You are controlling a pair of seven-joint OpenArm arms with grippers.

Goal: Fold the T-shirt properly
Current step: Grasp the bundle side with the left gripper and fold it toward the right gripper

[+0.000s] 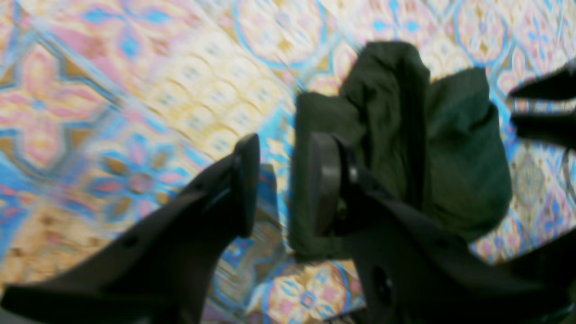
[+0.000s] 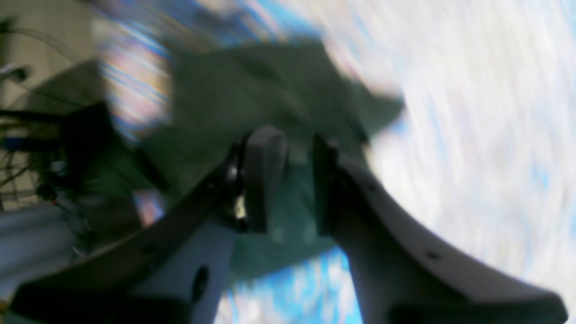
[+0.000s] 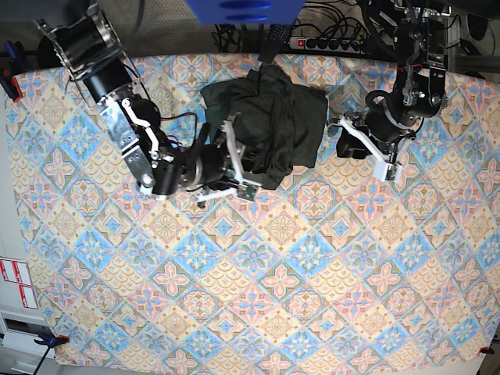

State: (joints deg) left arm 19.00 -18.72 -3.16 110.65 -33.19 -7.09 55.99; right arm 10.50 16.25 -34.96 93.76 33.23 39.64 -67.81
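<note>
Toward the far edge of the desk (image 3: 234,312), on its patterned cloth, the T-shirt (image 3: 266,129) lies bunched in a dark olive heap, so crumpled that I cannot pick out sleeves or collar. A blue object (image 3: 242,9) at the top of the base view is cut off by the frame and too blurred to name.

Both wrist views are smeared. The right wrist view is the worse: the cloth beyond the shirt (image 2: 252,90) washes out to pale streaks, and the clutter at its left edge is unreadable.

From the base view, the right arm reaches in low from the upper left, elbow bent, forearm nearly level, bringing the right gripper (image 3: 234,160) to the near left edge of the heap. Its own camera shows the fingers (image 2: 265,175) held a little apart with green fabric behind the gap; whether they touch the cloth I cannot tell.

The left arm drops from the upper right and bends back toward the shirt, the left gripper (image 3: 344,141) stopping just beside its right edge. Its wrist view shows what the base view does not: fingers (image 1: 246,180) spread, nothing between them, patterned cloth in the gap and the shirt's edge showing there too, running behind the right-hand finger.
</note>
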